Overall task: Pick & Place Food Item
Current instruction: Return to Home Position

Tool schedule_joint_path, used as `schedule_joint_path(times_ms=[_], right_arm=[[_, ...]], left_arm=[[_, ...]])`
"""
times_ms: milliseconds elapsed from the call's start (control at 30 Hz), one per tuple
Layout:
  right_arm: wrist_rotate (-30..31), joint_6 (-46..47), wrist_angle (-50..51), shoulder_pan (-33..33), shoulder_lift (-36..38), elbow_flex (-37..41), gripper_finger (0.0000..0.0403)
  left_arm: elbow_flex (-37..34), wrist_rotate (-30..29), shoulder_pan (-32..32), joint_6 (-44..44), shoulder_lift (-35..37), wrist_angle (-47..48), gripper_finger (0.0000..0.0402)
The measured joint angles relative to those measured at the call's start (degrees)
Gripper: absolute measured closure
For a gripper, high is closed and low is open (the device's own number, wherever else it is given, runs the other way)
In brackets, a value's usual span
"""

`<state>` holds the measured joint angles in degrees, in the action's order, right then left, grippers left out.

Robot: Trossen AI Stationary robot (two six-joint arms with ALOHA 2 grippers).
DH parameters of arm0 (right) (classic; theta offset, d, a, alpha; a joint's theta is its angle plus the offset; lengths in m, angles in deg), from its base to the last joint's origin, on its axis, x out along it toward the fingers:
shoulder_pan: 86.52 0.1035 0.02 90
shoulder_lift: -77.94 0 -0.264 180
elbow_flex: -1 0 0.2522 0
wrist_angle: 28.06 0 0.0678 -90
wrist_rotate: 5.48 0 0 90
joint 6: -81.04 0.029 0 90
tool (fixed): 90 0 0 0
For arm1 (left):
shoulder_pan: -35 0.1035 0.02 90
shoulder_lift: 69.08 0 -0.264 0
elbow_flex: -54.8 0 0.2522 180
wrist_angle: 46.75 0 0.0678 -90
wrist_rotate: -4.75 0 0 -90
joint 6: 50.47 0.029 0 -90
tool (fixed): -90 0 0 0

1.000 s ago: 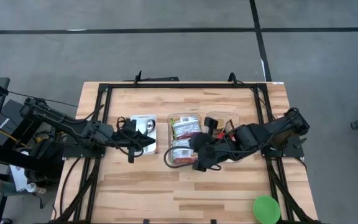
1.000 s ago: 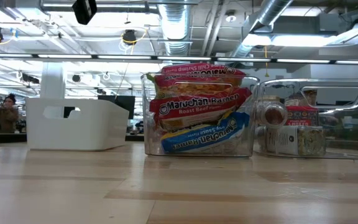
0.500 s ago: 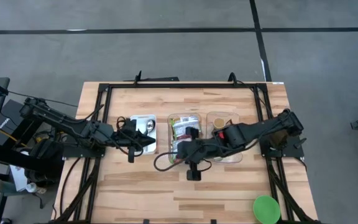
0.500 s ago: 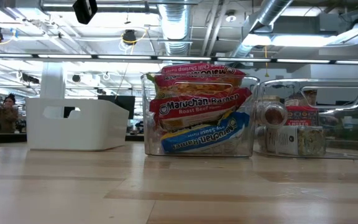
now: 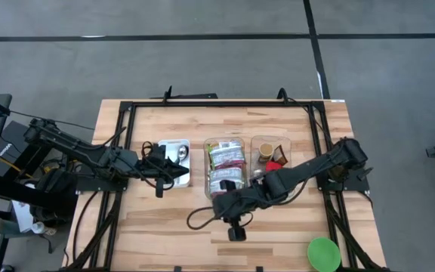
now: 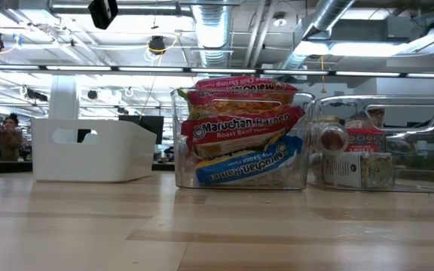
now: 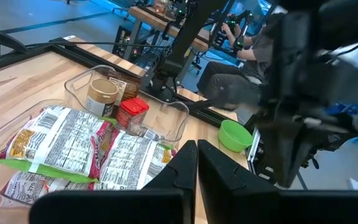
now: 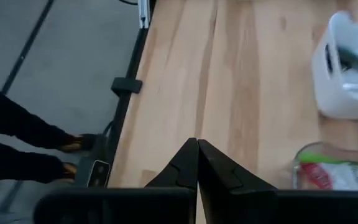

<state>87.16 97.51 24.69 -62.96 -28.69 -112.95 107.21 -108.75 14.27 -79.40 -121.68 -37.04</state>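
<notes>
We see the right gripper (image 8: 197,142), closed and empty, just nearside of the ramen packets (image 5: 226,160); left gripper (image 7: 196,144) closed, seemingly over the white bin (image 6: 89,158).

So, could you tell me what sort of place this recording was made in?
Probably a robotics lab in an industrial hall: exposed silver ceiling ducts, a grey concrete floor with dark lines, and a pale wooden table.

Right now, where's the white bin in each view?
High: white bin left of centre.
Low: white bin at the left side.
Left wrist: not in it.
Right wrist: white bin beyond the ramen bin.
Landmark: the ramen bin beside it, in all views but the left wrist.
</notes>
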Motion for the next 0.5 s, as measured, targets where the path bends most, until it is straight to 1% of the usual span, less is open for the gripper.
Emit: schedule_joint_path(times_ms=[133, 233, 400, 500], right_arm=[[-3.12, 2.87, -5.45, -0.9, 0.42, 5.1, 0.0403], [-5.77, 2.79, -7.76, -1.63, 1.23, 5.23, 0.0403], [-5.69, -1.5, -8.65, -2.71, 4.03, 5.28, 0.0403], [-5.71, -2.13, -7.88, -3.98, 6.41, 5.3, 0.0403]], left_arm=[[0.0, 0.0, 0.0, 0.0, 0.02, -0.03, 0.0393], [0.0, 0.0, 0.0, 0.0, 0.0, -0.04, 0.0393], [0.0, 0.0, 0.0, -0.02, 0.0, -0.15, 0.0393], [0.0, 0.0, 0.0, -0.02, 0.02, -0.15, 0.0393]])
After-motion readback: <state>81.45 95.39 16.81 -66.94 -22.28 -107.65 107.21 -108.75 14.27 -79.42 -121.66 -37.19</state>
